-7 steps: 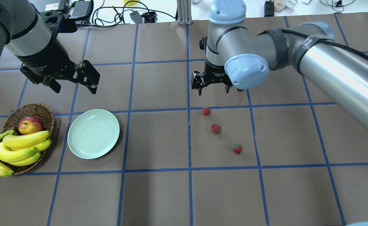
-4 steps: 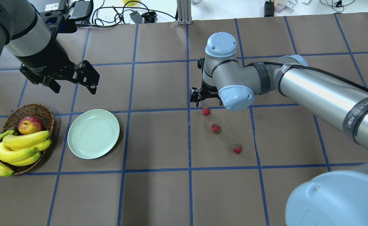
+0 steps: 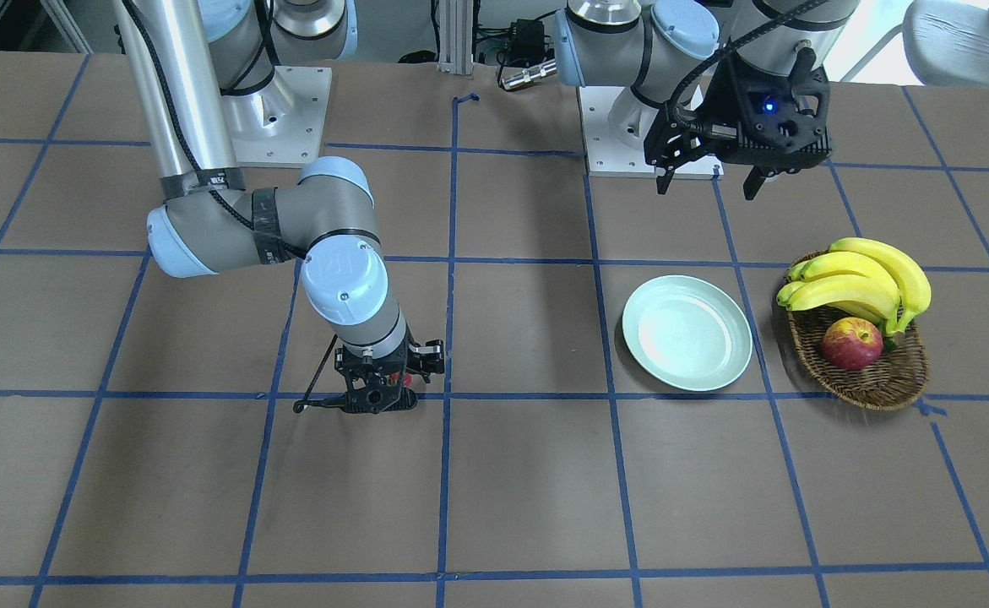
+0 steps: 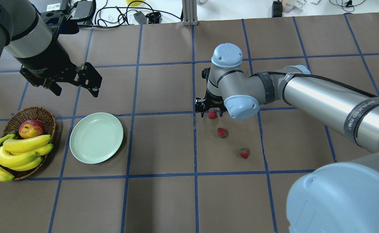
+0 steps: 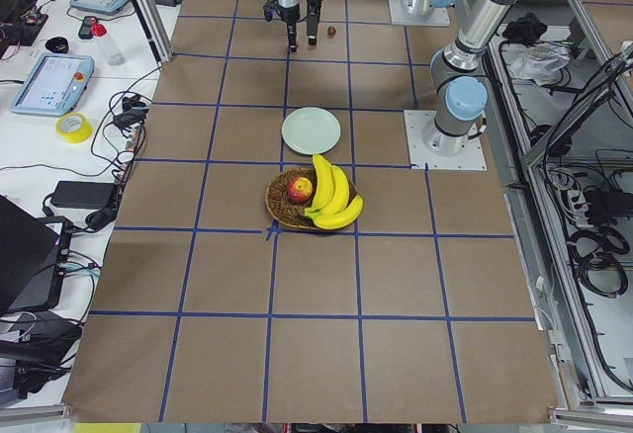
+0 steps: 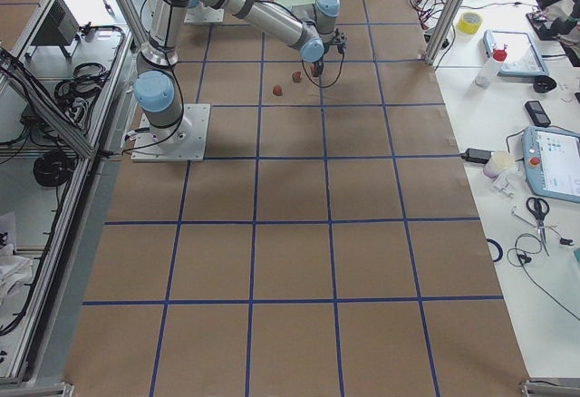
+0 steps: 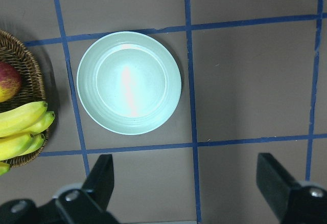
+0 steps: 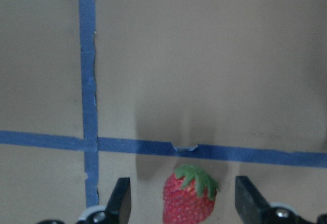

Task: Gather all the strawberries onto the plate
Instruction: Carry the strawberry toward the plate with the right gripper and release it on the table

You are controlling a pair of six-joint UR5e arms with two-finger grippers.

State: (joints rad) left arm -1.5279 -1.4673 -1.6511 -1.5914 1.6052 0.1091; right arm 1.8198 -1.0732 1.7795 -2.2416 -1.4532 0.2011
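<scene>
Brown table (image 4: 163, 145), red green-capped strawberries (image 4: 222, 132)

strawberry (image 8: 189, 202) tip cut off at bottom edge, basket (image 7: 29, 73) cropped at left

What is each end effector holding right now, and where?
Nothing. The right end effector straddles a small red strawberry, open; the left end effector hangs open, empty.

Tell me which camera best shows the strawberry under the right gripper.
Right wrist-mounted: the strawberry sits close-up between the open fingers, green cap clear. Overhead exterior shows it small at the right gripper; front-facing mostly hides it; side views show it tiny.
</scene>
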